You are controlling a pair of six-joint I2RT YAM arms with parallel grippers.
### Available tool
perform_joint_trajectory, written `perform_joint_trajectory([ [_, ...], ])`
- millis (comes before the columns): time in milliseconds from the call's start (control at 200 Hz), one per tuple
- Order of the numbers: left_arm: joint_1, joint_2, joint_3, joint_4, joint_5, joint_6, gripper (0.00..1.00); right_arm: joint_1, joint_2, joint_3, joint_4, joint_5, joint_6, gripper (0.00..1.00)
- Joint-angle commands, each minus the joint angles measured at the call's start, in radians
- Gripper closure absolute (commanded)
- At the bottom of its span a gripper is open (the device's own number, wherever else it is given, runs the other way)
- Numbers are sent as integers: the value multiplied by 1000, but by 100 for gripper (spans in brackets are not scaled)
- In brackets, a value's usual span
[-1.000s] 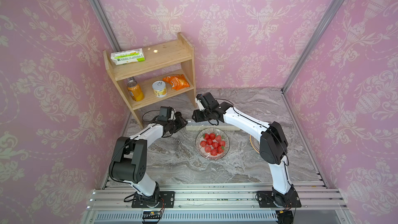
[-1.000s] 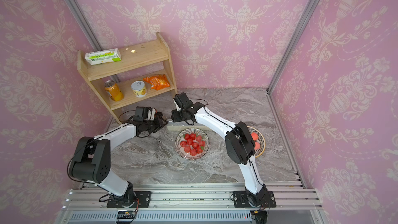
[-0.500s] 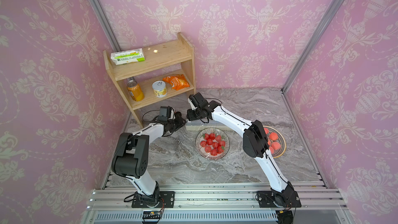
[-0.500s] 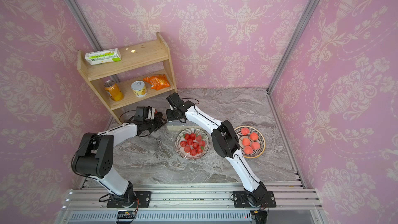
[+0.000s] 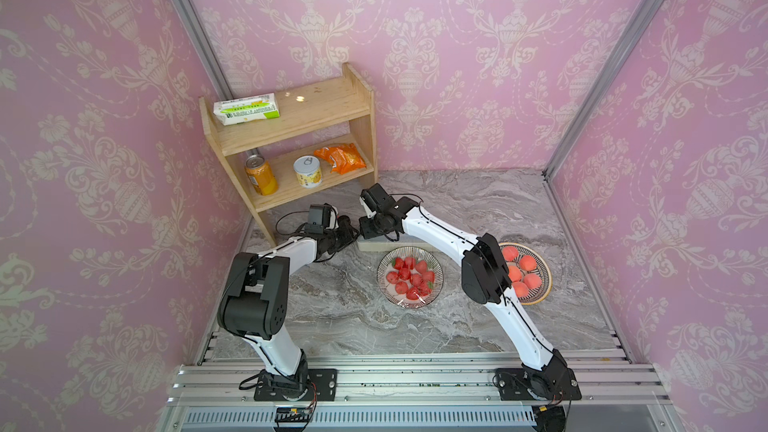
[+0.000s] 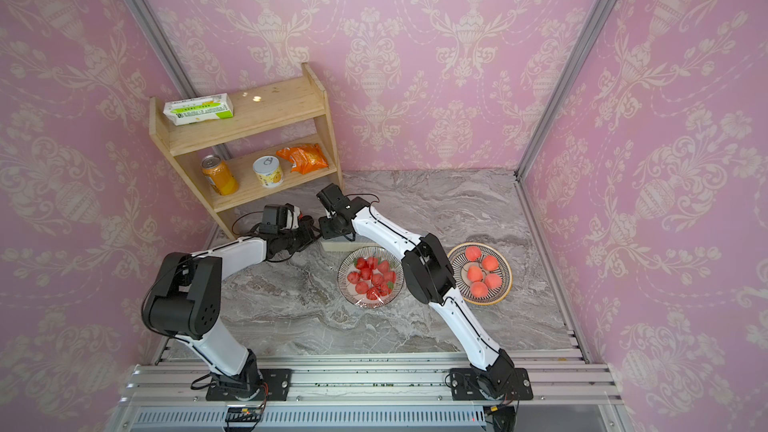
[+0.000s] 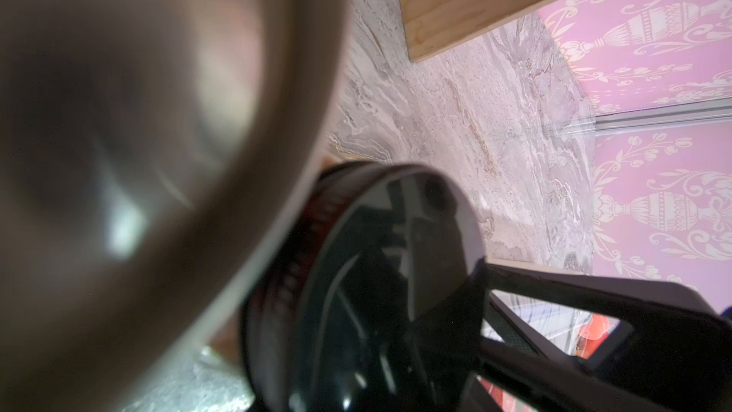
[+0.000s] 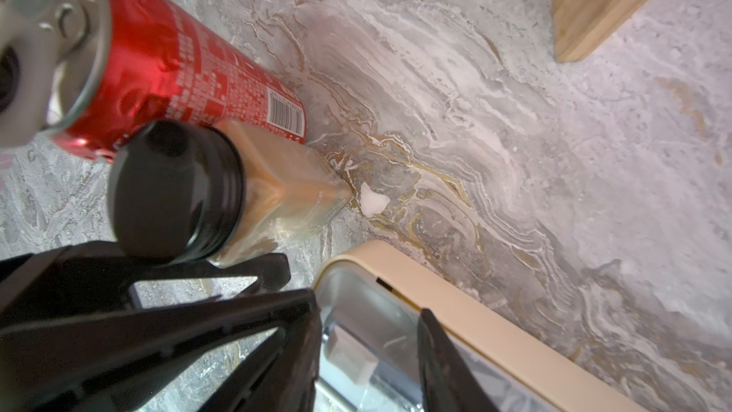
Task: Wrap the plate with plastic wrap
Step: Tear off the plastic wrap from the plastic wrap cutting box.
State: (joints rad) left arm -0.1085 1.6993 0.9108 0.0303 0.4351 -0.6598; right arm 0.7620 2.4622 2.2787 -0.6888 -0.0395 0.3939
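Two grippers sat close together at one end of the box (image 5: 376, 246), which lay on the table (image 5: 478, 209) just behind the strawberry plate (image 5: 384, 284), between it and the shelf (image 5: 291, 118). We judged the step in hand to be getting hold of the box, or of the film's free edge, before any sheet could be drawn; no film showed pulled out. In the right wrist view the right gripper (image 8: 368, 307) had its fingers apart astride the box's end corner, one beside the beige rim and one over the clear lid, yet we could not tell whether they pressed on anything. The left gripper (image 5: 351, 236) lay just beside it. A large blur filled much of its wrist view, so we could not say whether its jaws were closed. Next, we thought, one gripper would need to steady the box while the other pinched the film and drew it toward the plate, clear of the can (image 8: 178, 57) and jar (image 8: 178, 188) standing close by. The right arm (image 5: 440, 234) hid most of the box in both top views, and part of the peach plate (image 5: 544, 284). Whether film already covered the strawberries we could not make out.
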Motion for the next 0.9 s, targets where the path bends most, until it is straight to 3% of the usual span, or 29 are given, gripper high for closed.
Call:
perform_joint_trajectory([
  [0, 9, 36, -19, -73, -35, 10, 62, 10, 4, 13, -51, 47, -33, 59],
  [425, 7, 49, -44, -119, -83, 58, 62, 11, -32, -27, -64, 111, -65, 58],
  [771, 0, 61, -48, -134, -69, 88, 50, 10, -67, -70, -51, 131, -75, 56],
  [896, -2, 56, -47, -149, -82, 97, 52, 10, -71, -73, -52, 138, -79, 57],
])
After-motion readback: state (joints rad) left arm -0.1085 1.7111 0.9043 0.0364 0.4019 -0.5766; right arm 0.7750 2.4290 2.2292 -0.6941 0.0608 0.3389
